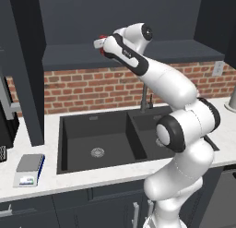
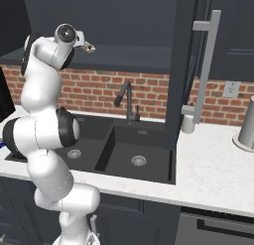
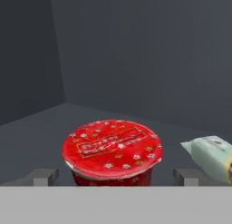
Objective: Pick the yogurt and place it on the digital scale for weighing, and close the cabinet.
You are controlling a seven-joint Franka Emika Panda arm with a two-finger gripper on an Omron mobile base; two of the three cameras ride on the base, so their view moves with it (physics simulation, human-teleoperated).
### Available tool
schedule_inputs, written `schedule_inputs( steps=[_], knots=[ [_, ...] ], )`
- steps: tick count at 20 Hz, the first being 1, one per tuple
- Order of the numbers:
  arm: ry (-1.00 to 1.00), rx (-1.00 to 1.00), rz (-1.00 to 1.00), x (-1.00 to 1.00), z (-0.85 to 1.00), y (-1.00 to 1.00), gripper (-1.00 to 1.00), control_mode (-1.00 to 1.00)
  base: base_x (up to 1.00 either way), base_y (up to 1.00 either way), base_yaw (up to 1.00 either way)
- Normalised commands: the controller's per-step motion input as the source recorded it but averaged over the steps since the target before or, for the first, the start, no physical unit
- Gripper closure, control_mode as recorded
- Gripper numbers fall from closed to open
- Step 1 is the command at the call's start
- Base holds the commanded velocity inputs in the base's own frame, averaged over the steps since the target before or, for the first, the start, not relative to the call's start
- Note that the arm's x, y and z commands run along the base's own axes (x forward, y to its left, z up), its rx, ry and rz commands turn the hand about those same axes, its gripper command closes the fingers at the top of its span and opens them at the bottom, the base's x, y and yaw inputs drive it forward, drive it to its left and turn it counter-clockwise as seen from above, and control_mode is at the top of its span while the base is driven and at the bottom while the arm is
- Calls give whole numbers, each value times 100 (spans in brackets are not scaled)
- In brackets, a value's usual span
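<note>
The yogurt [image 3: 112,150], a small red cup with a patterned lid, stands on the dark shelf inside the open cabinet [image 1: 69,56]. My gripper [image 3: 115,177] is open, one fingertip [image 3: 43,177] on each side of the cup with a gap to both. In the left base view the gripper [image 1: 99,41] is raised to the shelf's edge, with a bit of the red yogurt [image 1: 102,37] beside it. The cabinet door [image 2: 181,65] with its silver bar handle [image 2: 206,65] stands open. The digital scale [image 1: 28,169] lies on the counter at the far left.
A pale wrapped packet [image 3: 210,155] lies on the shelf just right of the yogurt. Below are a black double sink [image 1: 101,139] and faucet [image 2: 124,97]. A grey cylinder [image 2: 246,125] and a white cup [image 2: 187,124] stand on the right counter.
</note>
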Motion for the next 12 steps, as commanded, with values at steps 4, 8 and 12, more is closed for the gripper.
schedule_inputs(
  steps=[4,8,12],
  knots=[
    [0,0,0,28,0,1,100,-100,0,0,0],
    [0,0,0,12,0,7,100,-100,0,0,0],
    [0,0,0,0,-6,16,100,-100,0,0,0]
  ],
)
